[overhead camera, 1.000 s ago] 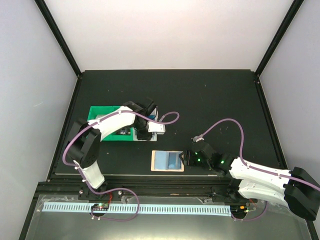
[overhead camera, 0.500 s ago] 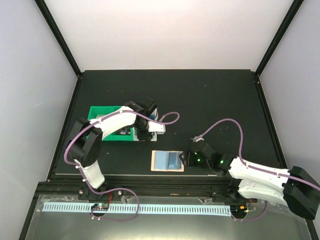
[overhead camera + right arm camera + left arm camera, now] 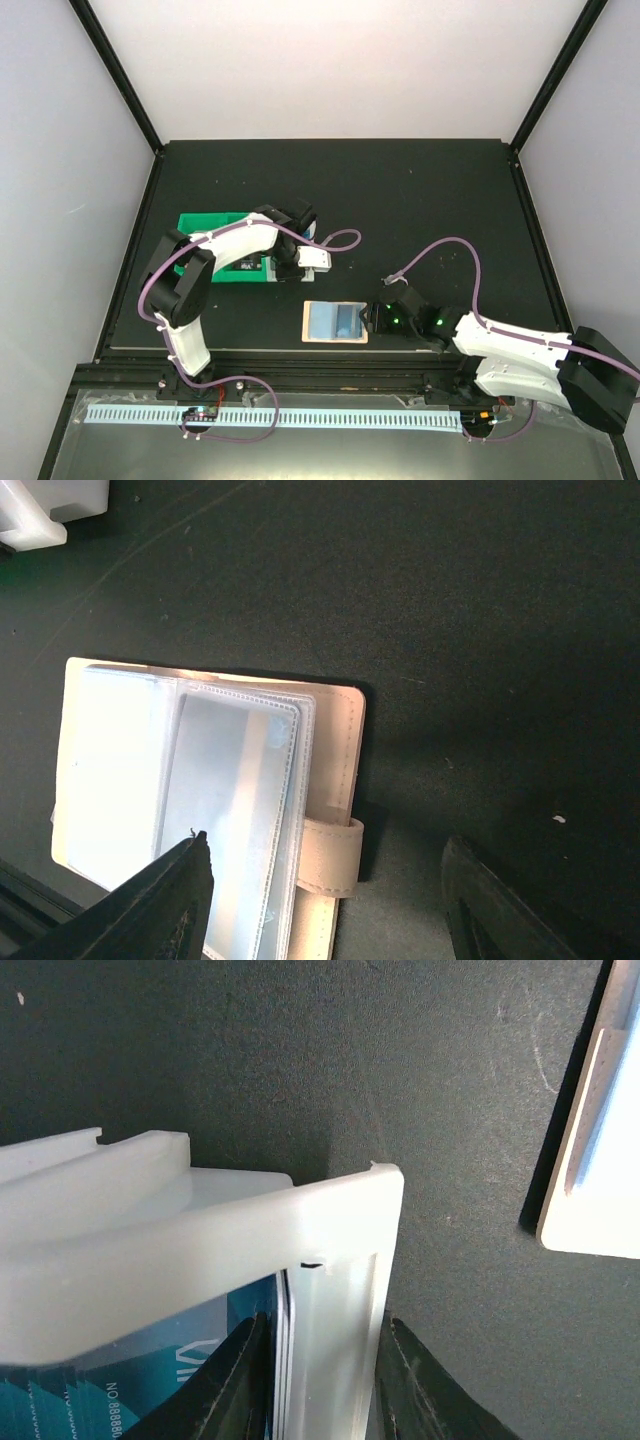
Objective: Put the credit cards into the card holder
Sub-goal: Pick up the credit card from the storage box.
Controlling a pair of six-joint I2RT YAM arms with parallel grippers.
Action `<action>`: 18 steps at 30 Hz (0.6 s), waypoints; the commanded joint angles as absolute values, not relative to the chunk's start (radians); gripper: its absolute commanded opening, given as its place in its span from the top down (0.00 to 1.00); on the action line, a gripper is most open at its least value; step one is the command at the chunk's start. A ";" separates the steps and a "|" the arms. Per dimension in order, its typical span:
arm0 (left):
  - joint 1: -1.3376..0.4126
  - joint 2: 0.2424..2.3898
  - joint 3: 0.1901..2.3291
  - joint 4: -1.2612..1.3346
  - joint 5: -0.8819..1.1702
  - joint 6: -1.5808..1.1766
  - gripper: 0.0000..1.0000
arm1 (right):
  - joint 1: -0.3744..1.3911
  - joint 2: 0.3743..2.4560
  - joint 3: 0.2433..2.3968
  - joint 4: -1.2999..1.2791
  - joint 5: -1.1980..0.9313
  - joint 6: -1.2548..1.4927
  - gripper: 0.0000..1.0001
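Credit cards (image 3: 150, 1385) stand in the white bin (image 3: 200, 1220). The left pincer (image 3: 325, 1390) straddles its wall, and I cannot tell whether it is gripping. It would do better with both fingers inside, on one card. The right pincer (image 3: 330, 900) sits spread at the open card holder (image 3: 340, 740).

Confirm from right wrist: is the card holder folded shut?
No, the card holder lies open, its clear sleeves facing up.

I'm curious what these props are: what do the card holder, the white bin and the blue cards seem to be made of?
The card holder looks like matte tan leather or an imitation, with a strap. Its sleeves are clear glossy plastic with stitched edges, and they catch glare. The white bin looks like hard, slightly translucent plastic with smooth moulded walls. The credit cards are probably thin glossy plastic with printed lettering.
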State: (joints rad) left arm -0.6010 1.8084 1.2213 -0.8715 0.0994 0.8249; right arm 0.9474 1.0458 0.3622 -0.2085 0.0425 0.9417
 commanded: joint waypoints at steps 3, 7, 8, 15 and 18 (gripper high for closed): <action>-0.592 1.770 1.265 -0.943 0.143 0.830 0.74 | 0.943 1.054 0.382 -0.192 0.040 0.927 0.36; -0.591 1.764 1.268 -0.965 0.145 0.827 0.74 | 0.943 1.046 0.380 -0.193 0.040 0.930 0.37; -0.591 1.762 1.272 -0.972 0.146 0.826 0.74 | 0.943 1.046 0.380 -0.194 0.041 0.930 0.37; -0.590 1.732 1.287 -1.002 0.144 0.824 0.72 | 0.943 1.050 0.383 -0.196 0.038 0.929 0.38; -0.589 1.721 1.285 -1.000 0.129 0.820 0.71 | 0.943 1.050 0.383 -0.196 0.037 0.929 0.38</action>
